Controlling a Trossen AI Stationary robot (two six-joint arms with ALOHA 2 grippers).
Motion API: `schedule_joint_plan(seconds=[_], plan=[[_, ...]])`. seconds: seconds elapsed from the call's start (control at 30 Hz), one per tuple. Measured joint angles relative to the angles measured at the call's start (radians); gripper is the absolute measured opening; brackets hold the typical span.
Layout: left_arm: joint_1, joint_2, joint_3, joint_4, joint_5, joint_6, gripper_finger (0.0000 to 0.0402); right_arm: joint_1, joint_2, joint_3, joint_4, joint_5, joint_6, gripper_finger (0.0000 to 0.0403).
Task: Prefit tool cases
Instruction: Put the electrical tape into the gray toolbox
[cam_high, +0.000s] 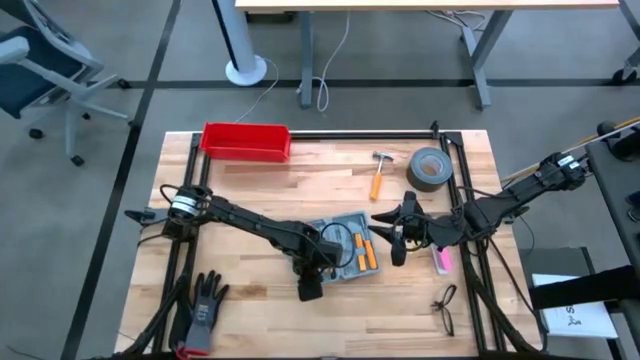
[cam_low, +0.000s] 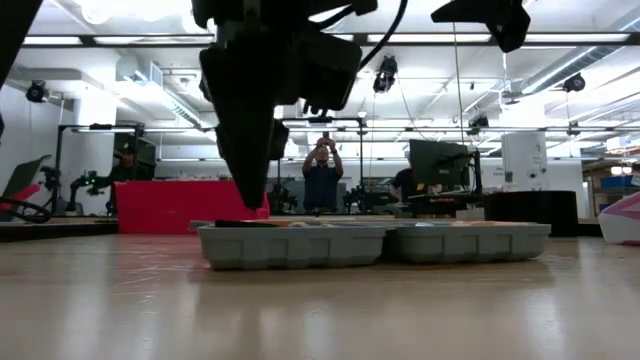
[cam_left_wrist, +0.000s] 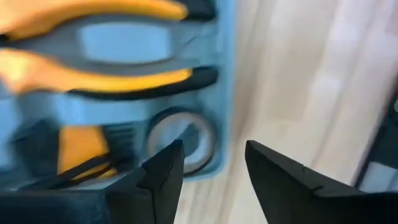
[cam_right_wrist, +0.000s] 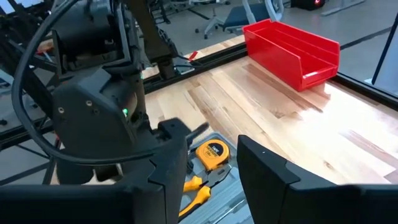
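Note:
The tool case (cam_high: 345, 228) lies open and flat on the wooden table, grey-blue, with orange-handled pliers (cam_left_wrist: 99, 74) and a yellow tape measure (cam_right_wrist: 213, 153) in its moulded slots. My left gripper (cam_left_wrist: 212, 149) points steeply down over the case's near left corner (cam_left_wrist: 217, 168) with its fingers open and nothing between them. In the low view my left gripper (cam_low: 250, 200) ends a little above the case (cam_low: 370, 243). My right gripper (cam_right_wrist: 210, 134) hangs open and high above the table, just right of the case, holding nothing.
A red bin (cam_high: 246, 141) stands at the far left edge. A hammer (cam_high: 378, 172) and a roll of grey tape (cam_high: 430, 168) lie at the far right. A black glove (cam_high: 205, 305) lies at the near left, glasses (cam_high: 445, 308) at the near right. People stand in the room behind.

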Motion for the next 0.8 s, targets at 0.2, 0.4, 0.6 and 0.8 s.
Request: schedule_joint_plan(seconds=[0.2, 0.4, 0.6, 0.8], plan=[[0.000, 0.000, 0.007, -0.073, -0.066, 0.044, 0.0173, 0.000, 0.000, 0.000, 0.000, 0.000, 0.000, 0.0131], [-0.004, 0.001, -0.014, -0.058, -0.124, 0.085, 0.0175, 0.000, 0.000, 0.000, 0.002, 0.000, 0.000, 0.0129], [-0.004, 0.002, -0.109, 0.096, -0.137, 0.086, 0.0187, 0.004, 0.000, 0.000, 0.002, 0.001, 0.000, 0.0118], [-0.004, -0.005, -0.129, 0.118, -0.137, 0.077, 0.0182, 0.004, 0.000, 0.000, 0.007, 0.001, 0.000, 0.0121]])
